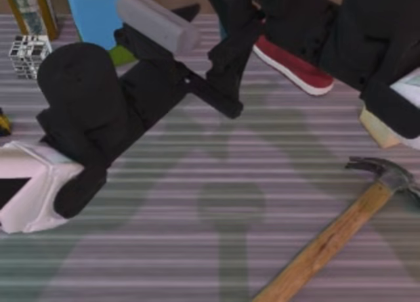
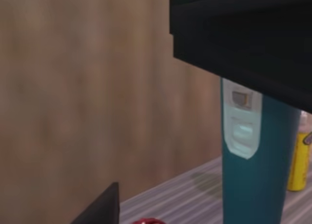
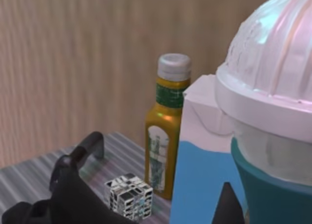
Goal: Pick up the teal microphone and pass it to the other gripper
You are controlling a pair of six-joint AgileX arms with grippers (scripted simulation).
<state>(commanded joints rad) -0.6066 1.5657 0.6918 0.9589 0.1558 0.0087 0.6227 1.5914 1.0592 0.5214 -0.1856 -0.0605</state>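
A striped grey-lilac table (image 1: 197, 262) fills the room's foreground, wood-panelled wall behind it. From above, both black arms meet near the far edge: the right gripper (image 1: 230, 85) reaches in from the left side, the left gripper (image 1: 246, 16) comes down from the far right. A red shoe (image 1: 292, 67) lies by the far edge, a hammer (image 1: 341, 230) toward the near right corner, a mirrored cube (image 1: 29, 54) at the far left corner. The microphone itself is hidden under the arms here.

In the left wrist view, the teal microphone (image 2: 256, 160) stands upright in the air, a black finger (image 2: 243, 44) across its handle above the switch strip; the other finger shows at the bottom left.

The right wrist view shows its white head and teal neck close up, with a yellow bottle (image 3: 165, 136) and blue carton (image 3: 200, 175) behind. Whether the right fingers have closed, I cannot tell.

It looks light, rigid and smooth; the slim handle is the sensible place to hold.
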